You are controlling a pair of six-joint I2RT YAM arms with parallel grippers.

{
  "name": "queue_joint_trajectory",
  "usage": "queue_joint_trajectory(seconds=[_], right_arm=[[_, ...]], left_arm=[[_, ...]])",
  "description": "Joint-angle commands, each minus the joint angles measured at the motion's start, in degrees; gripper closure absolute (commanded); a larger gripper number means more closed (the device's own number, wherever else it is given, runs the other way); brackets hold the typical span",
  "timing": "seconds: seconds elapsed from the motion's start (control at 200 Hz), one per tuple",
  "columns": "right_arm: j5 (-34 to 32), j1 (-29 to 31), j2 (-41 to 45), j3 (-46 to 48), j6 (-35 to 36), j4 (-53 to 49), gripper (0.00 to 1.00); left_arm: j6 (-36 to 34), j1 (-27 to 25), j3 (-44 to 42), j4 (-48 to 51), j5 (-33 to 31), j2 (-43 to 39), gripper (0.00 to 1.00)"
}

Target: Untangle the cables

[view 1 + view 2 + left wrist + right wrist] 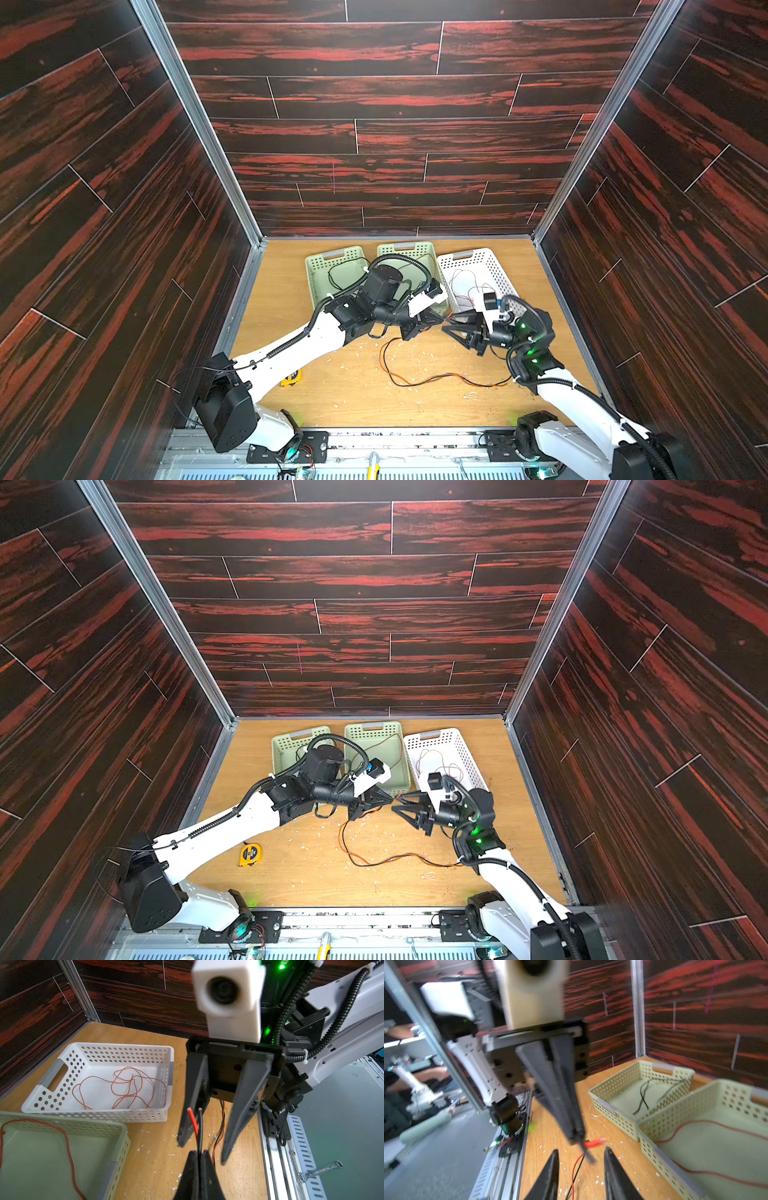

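My left gripper [199, 1154] is shut on a paired black-and-orange cable [415, 380] just short of its end. The pair's red tip [192, 1120] and black tip [200, 1126] stick out past the fingertips. The rest trails down and loops over the table [374, 860]. My right gripper [581, 1150] faces the left gripper [441, 318] tip to tip, open, with the free cable ends between its spread fingers and nothing gripped. Other cables lie in the baskets: a black cable [643, 1095] and orange-red cables [124, 1086] [716, 1124].
Three baskets stand at the back: a green basket [316, 266] on the left, a second green basket [386, 249] in the middle, a white basket [494, 266] on the right. A yellow tape measure [250, 854] lies under the left arm. White flakes litter the wooden table [353, 399].
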State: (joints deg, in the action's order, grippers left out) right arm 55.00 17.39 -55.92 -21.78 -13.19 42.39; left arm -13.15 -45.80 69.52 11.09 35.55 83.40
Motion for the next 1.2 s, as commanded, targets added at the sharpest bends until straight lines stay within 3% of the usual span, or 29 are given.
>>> queue_joint_trajectory(seconds=[0.0,0.195,0.496,0.656,1.002,1.192], right_arm=[[3.56,0.15,1.16,0.35,5.02,2.64,0.63],[2.94,0.45,0.29,-0.27,6.36,2.6,0.64],[-3.63,0.48,-0.07,-0.1,9.38,-0.12,0.62],[-1.86,0.46,-1.57,0.06,5.93,6.94,0.61],[0.07,0.49,-2.05,0.47,5.42,6.79,0.79],[-0.45,0.5,-1.05,1.01,7.48,1.16,0.77]], left_arm=[[-1.78,0.05,2.08,2.22,1.79,-0.23,1.0],[-1.79,0.1,2.97,2.82,2.92,1.1,1.0],[-2.32,0.07,3.65,3.85,3.57,1.27,1.0],[-2.23,0.05,4.0,4.02,4.12,2.44,1.0],[-3.57,0.19,5.54,5.71,3.42,3.59,1.0],[-3.48,0.8,5.75,4.56,2.94,2.35,1.0]])
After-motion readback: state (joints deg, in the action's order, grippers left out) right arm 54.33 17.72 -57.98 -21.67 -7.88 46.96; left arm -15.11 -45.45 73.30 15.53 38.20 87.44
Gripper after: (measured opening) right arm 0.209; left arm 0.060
